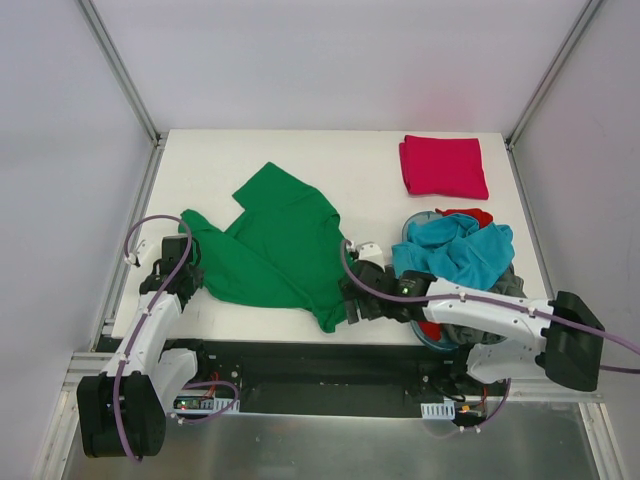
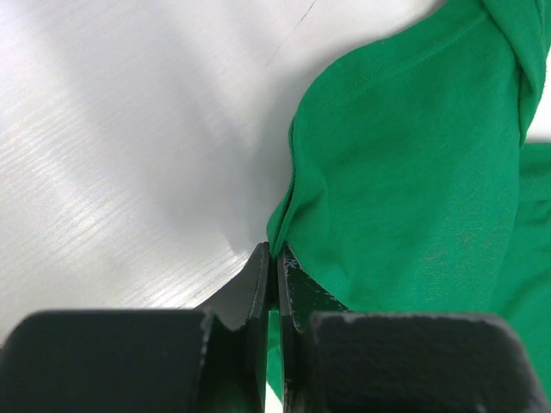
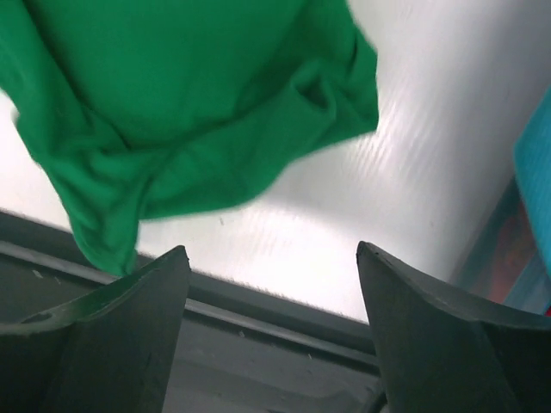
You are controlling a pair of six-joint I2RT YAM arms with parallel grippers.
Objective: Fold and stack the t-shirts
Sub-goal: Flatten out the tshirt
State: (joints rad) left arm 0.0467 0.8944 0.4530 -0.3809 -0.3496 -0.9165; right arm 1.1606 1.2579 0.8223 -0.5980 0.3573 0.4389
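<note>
A bright green t-shirt (image 1: 280, 245) lies crumpled across the middle-left of the white table (image 1: 330, 155). My left gripper (image 1: 188, 262) is shut on the green shirt's left edge (image 2: 387, 172), with cloth pinched between the fingers (image 2: 258, 280). My right gripper (image 1: 352, 305) is open and empty, just right of the shirt's lower corner (image 3: 172, 112), above the table's near edge. A folded crimson-pink t-shirt (image 1: 443, 166) lies at the back right. A teal t-shirt (image 1: 455, 250), a red one (image 1: 470, 214) and a dark grey one (image 1: 510, 285) are heaped in a round blue tub (image 1: 428, 335).
The tub stands at the table's right front, close beside my right arm. A dark rail (image 3: 275, 344) runs along the near table edge under the right gripper. Grey walls and metal frame posts (image 1: 120, 70) enclose the table.
</note>
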